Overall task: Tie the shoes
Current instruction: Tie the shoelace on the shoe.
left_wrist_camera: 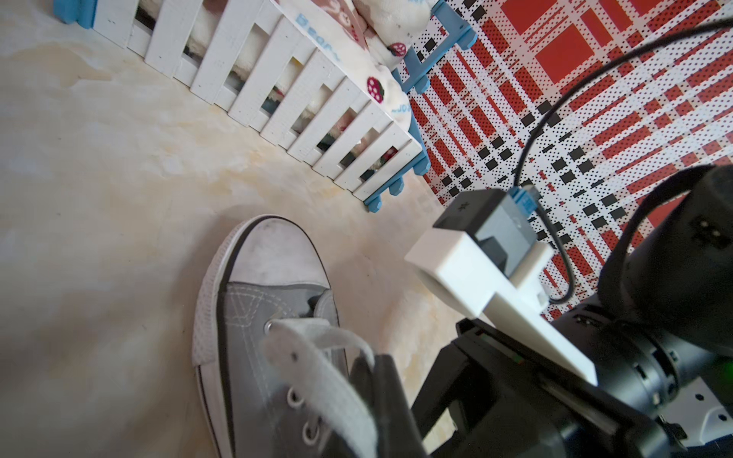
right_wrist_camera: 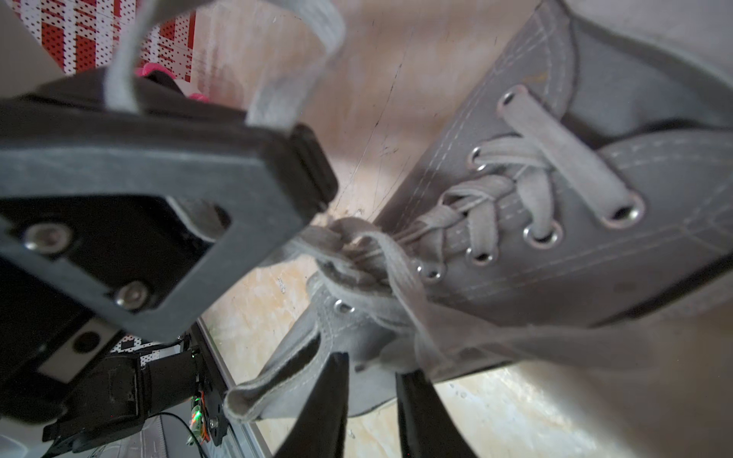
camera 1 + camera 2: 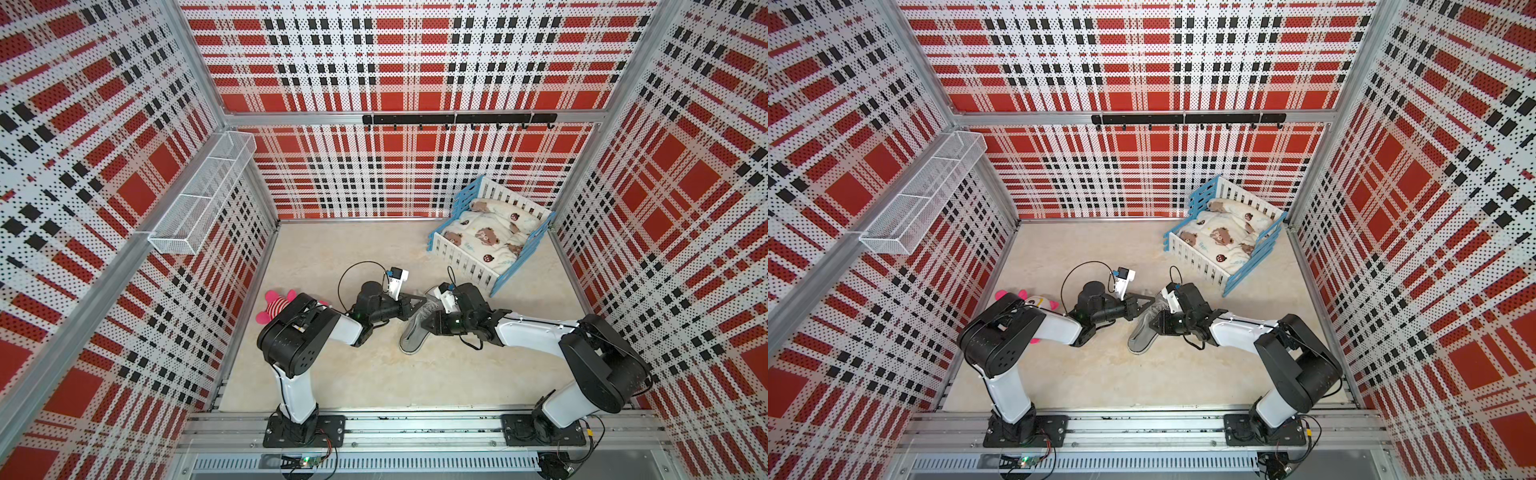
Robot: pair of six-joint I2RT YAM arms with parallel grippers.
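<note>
Left arm and right arm reach low, wrists nearly meeting. Left gripper clamped on lace. Right gripper: fingers slightly apart.

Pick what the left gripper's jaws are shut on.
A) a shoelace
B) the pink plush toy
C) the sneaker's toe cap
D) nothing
A: in the left wrist view the lace runs past the sneaker's front eyelet into the left gripper's shut jaws.
</note>
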